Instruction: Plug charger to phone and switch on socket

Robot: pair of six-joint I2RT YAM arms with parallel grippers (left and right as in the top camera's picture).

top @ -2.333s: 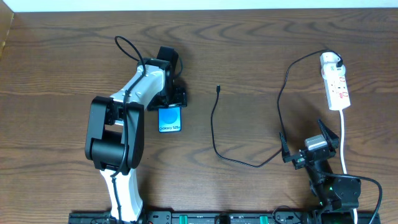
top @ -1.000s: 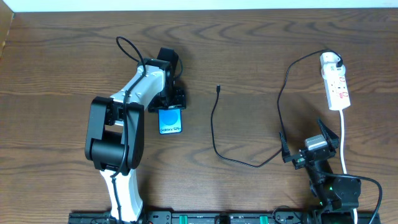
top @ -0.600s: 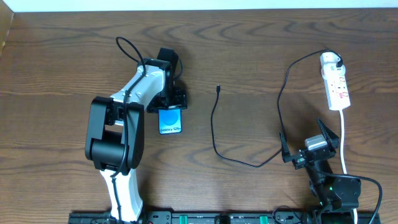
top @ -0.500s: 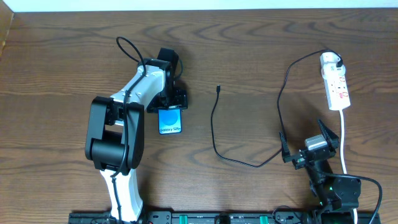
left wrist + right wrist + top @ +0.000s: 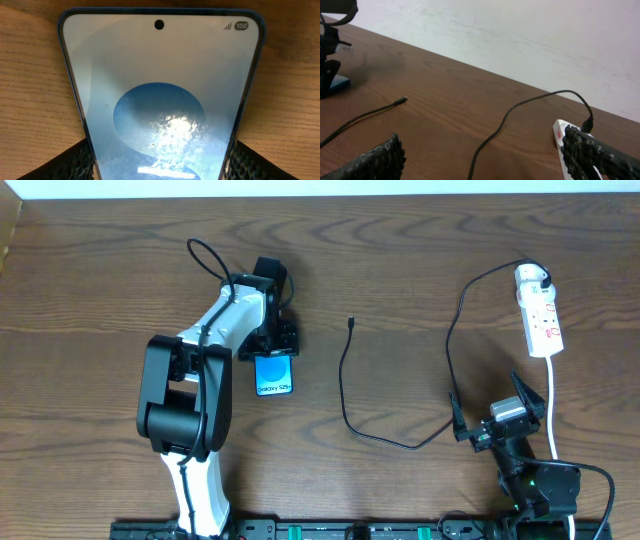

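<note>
Phone [image 5: 274, 373] flat, screen up, left-centre of tabletop [image 5: 100, 290]; left gripper [image 5: 273, 352] pinches its long edges. Charger [image 5: 345, 390] tip loose mid-table, plug in socket [image 5: 538, 315] nr far-right corner. Right gripper [image 5: 492, 410] spread wide, empty, by front edge.

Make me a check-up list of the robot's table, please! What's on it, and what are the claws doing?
Surface: brown wooden table.
Job's things: phone lying flat, screen up and lit. The charger has its tip lying apart from the phone. The power strip is at far right with the charger's plug in it; the switch is too small to tell.
Clutter: nothing seen.
Grippers: left gripper straddles the phone's end, grip unclear. The right gripper is open and empty.
Cables: charger curves loose across the table. A white cord runs from the power strip toward the near edge.
Surroundings: white wall behind the table.
</note>
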